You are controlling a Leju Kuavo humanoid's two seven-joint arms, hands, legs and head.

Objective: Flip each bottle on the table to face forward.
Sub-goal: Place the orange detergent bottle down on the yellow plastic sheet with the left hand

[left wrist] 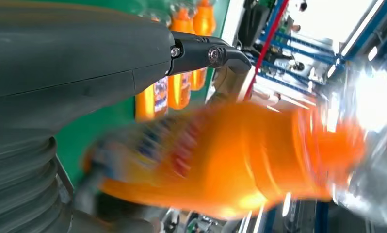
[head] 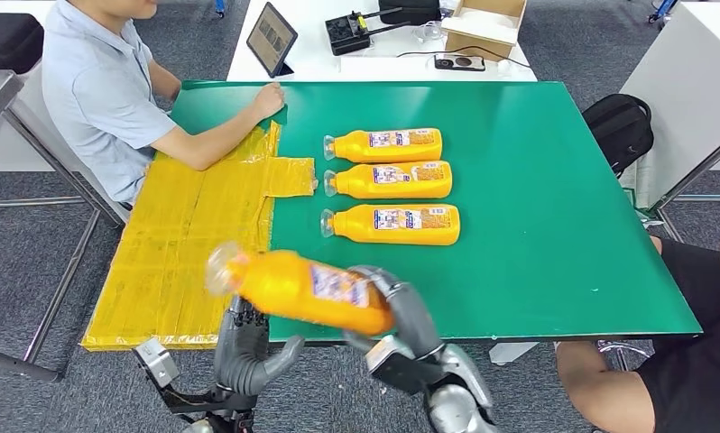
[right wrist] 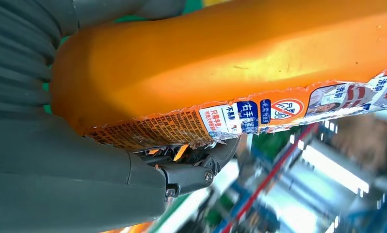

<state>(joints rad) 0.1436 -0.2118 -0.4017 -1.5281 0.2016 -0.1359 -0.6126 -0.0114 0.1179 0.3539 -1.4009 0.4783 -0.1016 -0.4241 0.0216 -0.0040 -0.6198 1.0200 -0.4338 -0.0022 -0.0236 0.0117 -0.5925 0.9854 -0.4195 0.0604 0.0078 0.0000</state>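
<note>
Three orange bottles lie in a column on the green mat [head: 537, 198], caps to the left and labels up: the far one [head: 388, 144], the middle one [head: 392, 179] and the near one [head: 394, 224]. A fourth orange bottle [head: 302, 290] hangs tilted above the mat's front edge, clear cap up and to the left. My right hand [head: 401, 320] grips its base; the right wrist view shows the bottle [right wrist: 220, 58] against that hand [right wrist: 60, 165], torn label edge showing. My left hand [head: 248, 347] stands just under the bottle's neck, fingers up and thumb spread, holding nothing. In the left wrist view the bottle [left wrist: 220, 155] is blurred beyond the hand [left wrist: 75, 63].
A yellow taped sheet [head: 194, 234] covers the table's left part. A seated person [head: 104, 90] rests a forearm on it at the far left. Another person [head: 690, 361] sits at the near right. A tablet [head: 271, 38] and a box [head: 483, 23] stand on the white table behind.
</note>
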